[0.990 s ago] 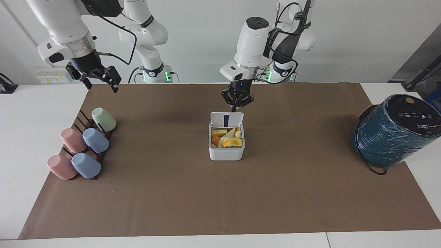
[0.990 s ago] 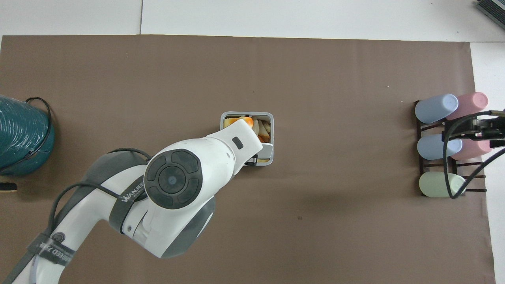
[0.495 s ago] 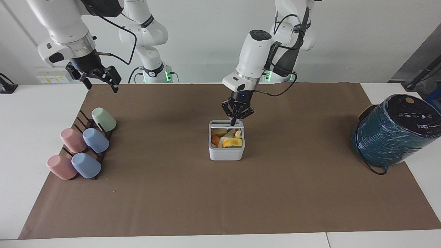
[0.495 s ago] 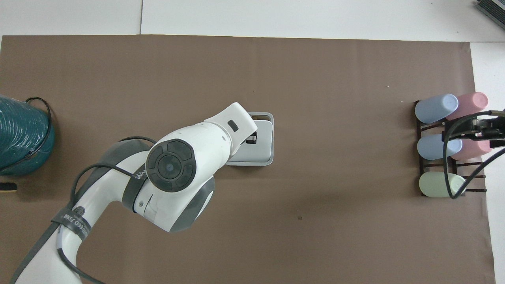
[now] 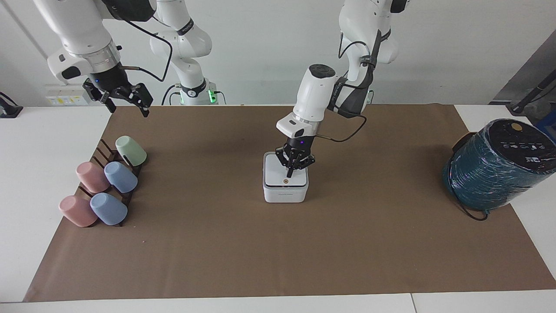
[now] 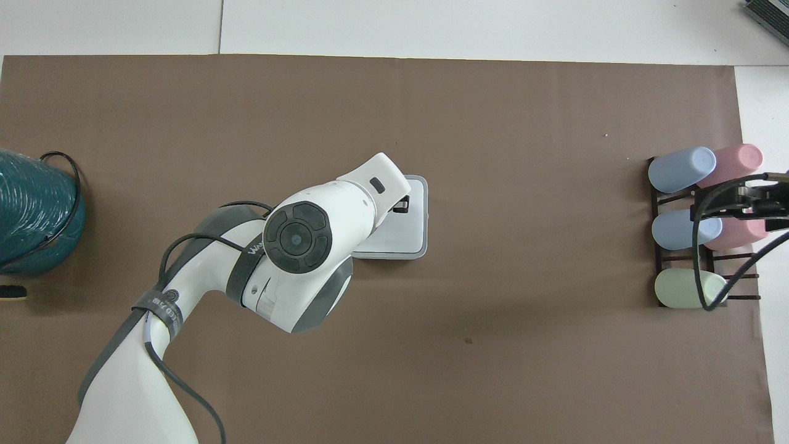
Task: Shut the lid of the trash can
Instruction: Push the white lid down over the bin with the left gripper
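Observation:
The small white trash can [image 5: 284, 194] stands in the middle of the brown mat. Its lid [image 5: 276, 172] lies flat and closed on top, with the orange-red dot [image 5: 285, 181] facing up; the contents are hidden. In the overhead view the lid [image 6: 412, 231] is partly covered by the left arm. My left gripper [image 5: 290, 173] is shut and empty, its tips pressing down on the lid near the dot; it also shows in the overhead view [image 6: 400, 206]. My right gripper [image 5: 128, 108] is open and waits in the air over the cup rack, also in the overhead view [image 6: 749, 203].
A dark rack with several pastel cups [image 5: 104, 187] [image 6: 696, 228] lies toward the right arm's end. A large dark teal wrapped cylinder [image 5: 495, 169] [image 6: 31, 209] with a black cable stands at the left arm's end.
The left gripper pushed the upright lid over and down onto the can. The lid went from open to closed, hiding the contents. The right arm has not moved.

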Robot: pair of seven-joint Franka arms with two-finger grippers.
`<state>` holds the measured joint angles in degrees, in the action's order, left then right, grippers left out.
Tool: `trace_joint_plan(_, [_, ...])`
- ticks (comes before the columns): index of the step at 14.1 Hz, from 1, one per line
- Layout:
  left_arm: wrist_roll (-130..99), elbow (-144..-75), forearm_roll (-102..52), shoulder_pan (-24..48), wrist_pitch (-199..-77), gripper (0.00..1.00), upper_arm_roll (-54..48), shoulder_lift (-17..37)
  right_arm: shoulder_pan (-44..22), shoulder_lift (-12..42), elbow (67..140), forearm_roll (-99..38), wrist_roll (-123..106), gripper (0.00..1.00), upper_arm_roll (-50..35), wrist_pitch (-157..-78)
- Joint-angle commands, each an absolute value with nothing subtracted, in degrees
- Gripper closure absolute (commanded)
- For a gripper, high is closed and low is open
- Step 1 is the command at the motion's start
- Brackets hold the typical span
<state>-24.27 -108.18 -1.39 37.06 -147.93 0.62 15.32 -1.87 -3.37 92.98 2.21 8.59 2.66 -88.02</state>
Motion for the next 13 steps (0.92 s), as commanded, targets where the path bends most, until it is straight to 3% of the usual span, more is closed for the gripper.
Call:
trace_joint_plan(1, [-24.2,-107.4,-1.6,36.8,-149.3,1.00,0.8,16.9,-1.0,-3.9,93.1,1.2,7.6,0.00,2.1,-88.2])
trace_joint_plan(13, [-24.6,-108.8,-1.5,40.4,-145.2,1.00,0.9,16.8,-1.0,-3.9,93.1,1.2,7.5,0.00,2.1,-88.2])
